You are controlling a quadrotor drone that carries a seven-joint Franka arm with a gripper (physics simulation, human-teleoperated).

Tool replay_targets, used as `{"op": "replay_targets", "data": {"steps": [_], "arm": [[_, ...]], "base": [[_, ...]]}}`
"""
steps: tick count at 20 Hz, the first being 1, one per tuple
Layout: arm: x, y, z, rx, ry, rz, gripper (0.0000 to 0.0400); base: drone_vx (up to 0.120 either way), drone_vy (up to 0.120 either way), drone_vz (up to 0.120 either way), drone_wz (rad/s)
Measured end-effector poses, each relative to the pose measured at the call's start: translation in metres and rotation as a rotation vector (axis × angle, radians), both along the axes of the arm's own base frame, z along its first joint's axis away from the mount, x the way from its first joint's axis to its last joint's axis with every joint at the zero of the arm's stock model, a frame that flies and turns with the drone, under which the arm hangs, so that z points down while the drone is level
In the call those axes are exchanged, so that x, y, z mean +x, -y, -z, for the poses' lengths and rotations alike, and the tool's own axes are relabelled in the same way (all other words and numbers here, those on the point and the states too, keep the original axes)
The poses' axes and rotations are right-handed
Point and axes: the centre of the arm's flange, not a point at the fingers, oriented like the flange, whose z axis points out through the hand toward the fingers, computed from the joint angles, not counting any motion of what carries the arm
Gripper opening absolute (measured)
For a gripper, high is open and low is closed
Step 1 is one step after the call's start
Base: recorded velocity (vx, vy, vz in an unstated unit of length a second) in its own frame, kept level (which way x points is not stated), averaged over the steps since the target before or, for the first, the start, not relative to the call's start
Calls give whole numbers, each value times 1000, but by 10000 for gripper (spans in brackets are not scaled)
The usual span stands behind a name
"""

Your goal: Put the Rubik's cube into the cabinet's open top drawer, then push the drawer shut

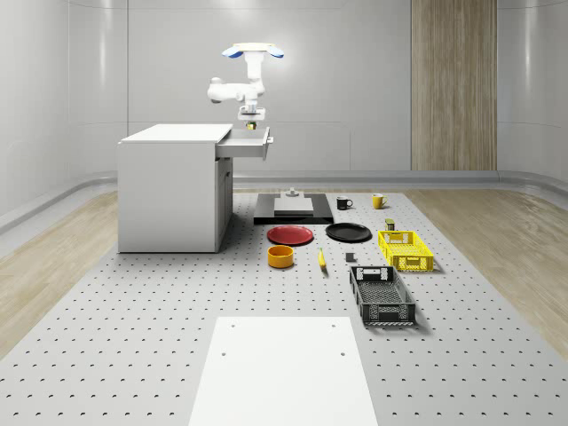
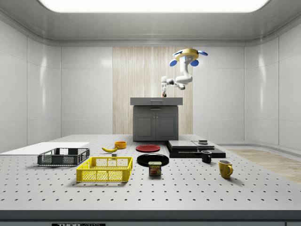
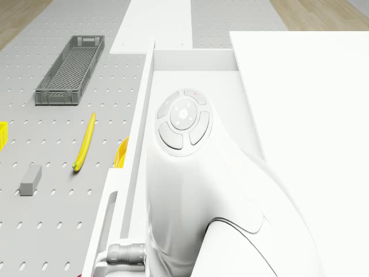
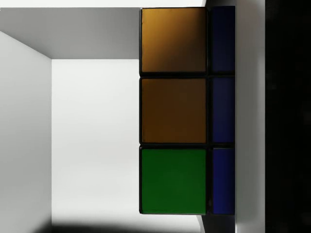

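White drawer [image 1: 251, 145] interior lies under Rubik's cube [image 4: 173, 110], held between jaws.

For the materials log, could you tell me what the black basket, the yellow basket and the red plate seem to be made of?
Black basket: probably moulded plastic, matt; its walls are an open lattice.
Yellow basket: likely the same kind of plastic, in one bright even colour with mesh sides.
Red plate: smooth and slightly glossy, either plastic or glazed ceramic; the look cannot settle which.

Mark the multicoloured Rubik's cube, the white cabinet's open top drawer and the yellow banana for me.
Multicoloured Rubik's cube [image 4: 173, 111]: wrist view, middle orange sticker.
White cabinet's open top drawer [image 1: 251, 149]: whole-scene view, side wall.
Yellow banana [image 3: 85, 143]: drone view, mid-length of the peel.
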Motion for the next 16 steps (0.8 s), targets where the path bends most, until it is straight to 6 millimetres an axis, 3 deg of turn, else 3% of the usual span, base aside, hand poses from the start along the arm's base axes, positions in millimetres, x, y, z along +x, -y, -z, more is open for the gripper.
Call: {"op": "replay_targets", "data": {"steps": [16], "arm": [[0,0,-53,0,0,0,325]], "base": [[0,0,0,0]]}}
